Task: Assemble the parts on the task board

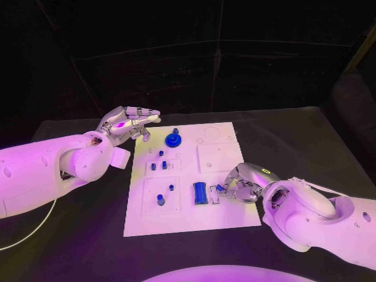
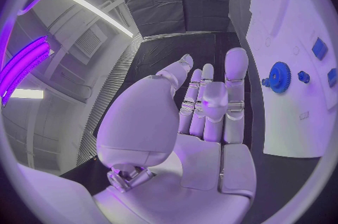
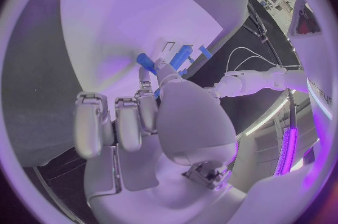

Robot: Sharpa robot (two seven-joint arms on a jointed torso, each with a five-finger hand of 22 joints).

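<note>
White task board sits mid-table on the black table, and I've got blue parts scattered over it. My left hand hovers at the board's far left corner, fingers extended together, holding nothing; in the left wrist view that palm faces out with the blue gear standing on the board just beyond it. My right hand is raised over the board's near right side, fingertips touching a small blue peg. It grips that peg.
</note>
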